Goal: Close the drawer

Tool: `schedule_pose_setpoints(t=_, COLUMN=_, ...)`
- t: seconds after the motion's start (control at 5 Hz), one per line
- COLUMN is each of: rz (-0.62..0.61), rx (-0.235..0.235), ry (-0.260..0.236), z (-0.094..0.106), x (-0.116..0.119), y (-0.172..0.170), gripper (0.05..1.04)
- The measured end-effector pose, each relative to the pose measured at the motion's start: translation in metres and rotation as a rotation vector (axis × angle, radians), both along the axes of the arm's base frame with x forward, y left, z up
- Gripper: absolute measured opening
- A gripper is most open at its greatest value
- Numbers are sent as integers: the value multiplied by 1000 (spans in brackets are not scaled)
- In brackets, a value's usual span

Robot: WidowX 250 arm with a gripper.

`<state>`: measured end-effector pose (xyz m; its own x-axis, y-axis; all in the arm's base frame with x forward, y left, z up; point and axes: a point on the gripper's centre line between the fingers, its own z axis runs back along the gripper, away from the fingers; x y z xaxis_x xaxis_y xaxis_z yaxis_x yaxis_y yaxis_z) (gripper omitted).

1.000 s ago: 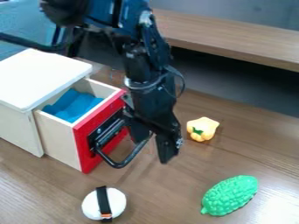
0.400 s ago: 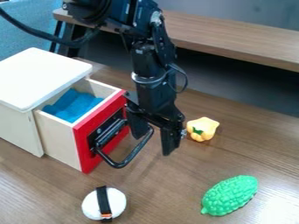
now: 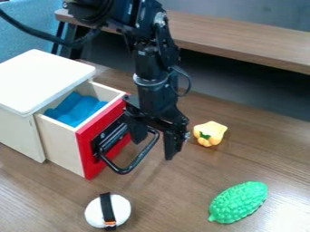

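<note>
The drawer (image 3: pixel 60 144) stands open at the left of the frame, pulled part-way out of a small pale cabinet (image 3: pixel 17 129) with a white top (image 3: pixel 45 77). Its red front (image 3: pixel 86 147) faces the lower right, and a black handle (image 3: pixel 138 161) juts out from it as a curved bar. Inside the drawer lies something blue (image 3: pixel 75 109), wavy on top, below the rim.

The black arm (image 3: pixel 151 72) comes down from the top edge, and its gripper (image 3: pixel 153 147) hangs near the middle of the frame, just beside the red front. The jaws are open and spread apart, one nearer the drawer and one further right, both pointing down. The upper end of the handle seems to sit between them, though whether either jaw touches it I cannot tell from here.

On the brown wooden desk (image 3: pixel 181 195), a yellow pepper-like toy (image 3: pixel 209 136) with a green mark lies right of the gripper. A green, bumpy, oval toy (image 3: pixel 239 202) is at the lower right, and a white rounded piece (image 3: pixel 122 210) with a black band (image 3: pixel 107 208) round it sits at the bottom, left of centre. A wooden shelf (image 3: pixel 242 41) runs behind, across the upper right.
</note>
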<state>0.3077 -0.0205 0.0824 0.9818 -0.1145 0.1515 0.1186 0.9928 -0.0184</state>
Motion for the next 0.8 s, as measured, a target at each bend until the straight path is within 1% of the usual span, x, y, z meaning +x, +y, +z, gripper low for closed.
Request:
schedule_pose_setpoints(t=0.2, rz=80, rx=27, ry=6, z=0, x=-1, y=8, gripper=999)
schedule_pose_setpoints(t=0.4, rz=137, rx=22, ry=51, z=-12, x=-3, y=21, gripper=999)
schedule_pose_setpoints(t=0.6, rz=174, rx=10, ry=52, z=-13, x=-2, y=32, gripper=999)
schedule_pose_setpoints(t=0.8, rz=187, rx=17, ry=52, z=-13, x=-3, y=43, gripper=999)
